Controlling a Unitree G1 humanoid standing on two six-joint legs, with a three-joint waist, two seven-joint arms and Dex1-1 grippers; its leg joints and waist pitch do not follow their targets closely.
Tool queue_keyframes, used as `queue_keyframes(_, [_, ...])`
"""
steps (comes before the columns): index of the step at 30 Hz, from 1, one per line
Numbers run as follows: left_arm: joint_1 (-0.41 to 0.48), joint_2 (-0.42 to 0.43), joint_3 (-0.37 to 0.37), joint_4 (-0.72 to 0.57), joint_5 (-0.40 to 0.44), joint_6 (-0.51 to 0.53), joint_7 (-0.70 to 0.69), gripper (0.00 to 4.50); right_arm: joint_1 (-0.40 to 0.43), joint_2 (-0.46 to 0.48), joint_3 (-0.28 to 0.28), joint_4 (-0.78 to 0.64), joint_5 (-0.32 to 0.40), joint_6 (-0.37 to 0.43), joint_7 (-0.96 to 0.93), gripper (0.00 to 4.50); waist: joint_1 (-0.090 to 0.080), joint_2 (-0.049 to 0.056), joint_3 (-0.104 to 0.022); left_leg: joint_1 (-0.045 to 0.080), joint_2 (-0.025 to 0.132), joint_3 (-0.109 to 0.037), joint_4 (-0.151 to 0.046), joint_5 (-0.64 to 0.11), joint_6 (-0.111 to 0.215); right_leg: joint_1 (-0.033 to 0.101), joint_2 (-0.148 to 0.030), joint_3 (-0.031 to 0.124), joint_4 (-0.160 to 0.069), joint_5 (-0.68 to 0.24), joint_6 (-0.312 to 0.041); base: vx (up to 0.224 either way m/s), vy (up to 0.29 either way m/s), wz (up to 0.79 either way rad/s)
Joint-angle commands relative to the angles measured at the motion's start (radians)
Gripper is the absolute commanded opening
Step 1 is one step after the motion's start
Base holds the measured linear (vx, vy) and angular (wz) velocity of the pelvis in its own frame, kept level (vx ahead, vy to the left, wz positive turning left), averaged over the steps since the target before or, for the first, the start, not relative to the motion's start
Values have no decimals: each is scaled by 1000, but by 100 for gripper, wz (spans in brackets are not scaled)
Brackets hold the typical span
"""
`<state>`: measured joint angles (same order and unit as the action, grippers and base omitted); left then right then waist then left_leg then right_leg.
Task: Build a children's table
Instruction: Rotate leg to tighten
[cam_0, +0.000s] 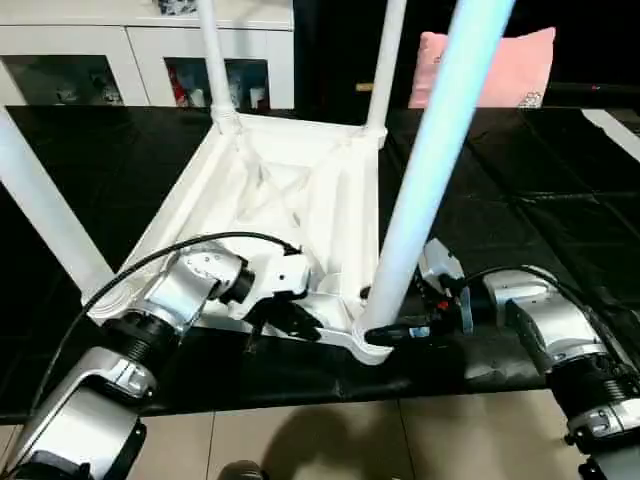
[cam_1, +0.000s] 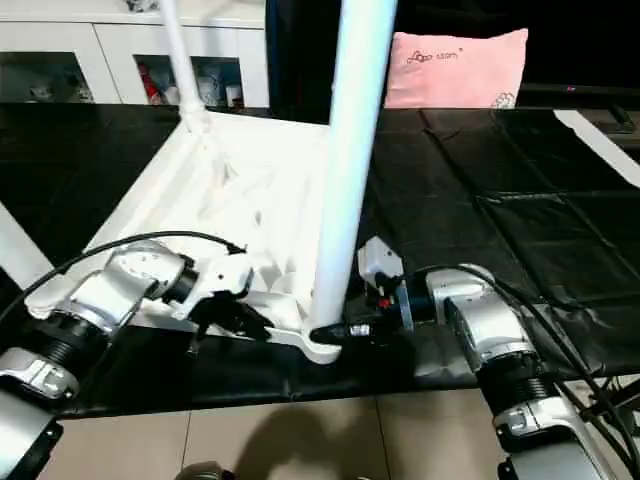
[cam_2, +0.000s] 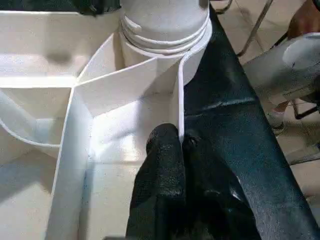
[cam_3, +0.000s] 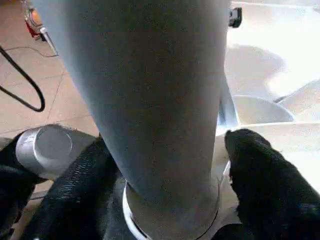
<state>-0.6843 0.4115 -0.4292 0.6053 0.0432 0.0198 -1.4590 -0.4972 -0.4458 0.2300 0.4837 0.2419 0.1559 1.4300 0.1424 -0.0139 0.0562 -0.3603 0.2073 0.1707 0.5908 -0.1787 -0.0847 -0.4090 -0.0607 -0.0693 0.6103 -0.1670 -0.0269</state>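
The children's table lies upside down on the black mat, its ribbed underside (cam_0: 300, 200) facing up. Tube legs stand in the sockets: two at the far corners (cam_0: 213, 60) (cam_0: 385, 60), one at the near left (cam_0: 45, 210), one at the near right (cam_0: 430, 170). My left gripper (cam_0: 295, 318) is shut on the thin rim wall (cam_2: 179, 100) of the near edge, beside the near-right socket (cam_2: 165, 30). My right gripper (cam_0: 385, 332) is closed round the foot of the near-right leg (cam_3: 150, 75), one finger (cam_3: 260, 175) on each side just above the socket.
The black mat (cam_0: 520, 200) covers the work surface, and tiled floor (cam_0: 300, 440) begins just before its near edge. A pink pillow (cam_0: 500, 65) lies at the back right. A white cabinet with glass doors (cam_0: 130, 60) stands at the back left.
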Motion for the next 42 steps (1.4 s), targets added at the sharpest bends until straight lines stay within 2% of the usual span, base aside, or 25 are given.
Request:
queue_keyframes(1, [-24,-13,-25,-27,6,-19,-39,0,-21,-8,7,5,-4,-19,17,303,-11,-2,-70,9,26,1,-64,-193,38,55,-76,45,-77,-282,-180,0,0,0])
queue_keyframes(6, [-22,-14,-24,-25,8,-22,-35,0,-24,-6,11,15,-7,-29,21,274,-10,-3,-70,9,27,1,-64,-191,42,54,-75,45,-77,-280,-181,0,0,0])
queue_keyframes(7, [-20,-15,-24,-26,9,-23,-32,0,-25,-2,13,21,-10,-36,26,252,-11,-3,-71,9,27,1,-64,-188,42,54,-75,45,-76,-279,-181,0,0,0])
queue_keyframes(13, [-17,-15,-17,-22,8,-18,-12,0,-14,0,17,11,-10,-30,40,208,-11,-4,-69,9,26,1,-64,-194,42,54,-75,45,-78,-297,-175,0,0,0])
queue_keyframes(15, [-15,-17,-7,-19,5,-3,8,0,0,-1,12,-7,7,-7,42,206,-11,-5,-70,9,26,1,-64,-192,42,54,-75,46,-78,-299,-172,0,0,0])
queue_keyframes(18, [-6,-27,38,-15,-13,63,77,0,38,1,-5,-59,45,71,17,202,-9,-2,-68,11,26,2,-65,-195,41,54,-73,47,-79,-299,-172,0,0,0])
queue_keyframes(21, [-3,-37,69,-16,-28,105,123,0,57,13,-14,-75,47,106,-33,202,-8,-3,-68,11,26,0,-65,-205,38,54,-75,45,-82,-322,-169,0,0,0])
queue_keyframes(22, [-2,-44,88,-21,-33,131,158,0,63,36,-22,-68,32,112,-99,202,-14,0,-65,10,25,-2,-69,-222,25,53,-75,45,-84,-350,-159,0,0,0])
queue_keyframes(24, [-2,-44,88,-21,-33,131,158,0,63,36,-22,-68,32,112,-99,202,-18,-3,-64,11,21,-4,-70,-243,19,55,-77,42,-92,-398,-143,0,0,0])
queue_keyframes(25, [1,-57,109,-36,-38,173,208,0,66,77,-36,-49,13,116,-195,202,-23,-5,-63,11,21,-2,-70,-244,15,53,-77,45,-92,-411,-136,0,0,0])
queue_keyframes(26, [1,-57,109,-36,-38,173,208,0,66,77,-36,-49,13,116,-195,202,-31,-4,-61,11,19,-6,-73,-256,10,54,-77,41,-96,-440,-129,0,0,0])
queue_keyframes(28, [4,-113,150,-76,-41,279,337,0,42,195,-72,23,-19,146,-420,202,-42,-3,-62,8,20,-8,-74,-252,-1,54,-78,42,-91,-437,-129,0,0,0])
queue_keyframes(29, [0,-152,165,-92,-37,332,403,0,16,258,-89,67,-34,167,-532,202,-59,-2,-58,7,17,-12,-76,-275,-13,52,-78,36,-95,-478,-127,0,0,0])
queue_keyframes(30, [-4,-178,174,-99,-34,365,445,0,-4,298,-101,97,-44,183,-603,202,-78,-2,-58,0,12,-17,-76,-281,-25,60,-77,28,-97,-521,-110,0,0,0])
queue_keyframes(31, [-14,-209,184,-97,-31,389,493,0,-29,337,-111,130,-51,192,-668,202,-91,-4,-60,-1,10,-18,-75,-277,-22,60,-79,27,-104,-536,-95,0,0,0])
queue_keyframes(33, [-20,-229,190,-92,-30,399,523,0,-45,359,-116,151,-53,194,-703,202,-104,-4,-58,4,8,-15,-71,-287,-10,52,-76,29,-111,-545,-95,0,0,0])
queue_keyframes(34, [-22,-233,192,-91,-30,400,530,0,-49,363,-117,155,-54,194,-710,202,-106,-5,-59,7,4,-10,-65,-276,14,50,-75,32,-117,-544,-97,0,0,0])
queue_keyframes(35, [-48,-284,211,-62,-29,405,614,0,-93,414,-132,212,-55,189,-796,202,-106,-8,-61,6,5,-9,-64,-269,19,50,-74,33,-115,-532,-100,0,0,0])
queue_keyframes(36, [-64,-312,221,-45,-27,405,662,0,-119,444,-145,242,-53,188,-847,202,-112,-6,-59,7,4,-8,-64,-263,17,45,-71,32,-113,-526,-112,0,0,0])
queue_keyframes(37, [-76,-331,228,-33,-26,405,695,0,-136,465,-154,263,-51,188,-883,202,-109,-3,-59,15,3,-7,-61,-273,16,41,-70,31,-116,-534,-112,0,0,0])
queue_keyframes(38, [-88,-345,229,-16,-18,394,727,0,-153,482,-162,282,-52,189,-917,202,-107,-6,-60,15,4,-7,-62,-273,19,42,-72,31,-118,-530,-110,0,0,0])
queue_keyframes(41, [-102,-348,222,0,0,384,749,0,-168,499,-175,296,-65,184,-951,202,-99,-2,-64,10,12,-7,-69,-251,24,48,-69,38,-100,-393,-140,0,0,0])
queue_keyframes(42, [-102,-348,222,0,1,386,751,0,-168,501,-177,296,-67,184,-952,202,-99,-2,-64,10,12,-7,-69,-251,24,48,-69,38,-100,-393,-140,0,0,0])
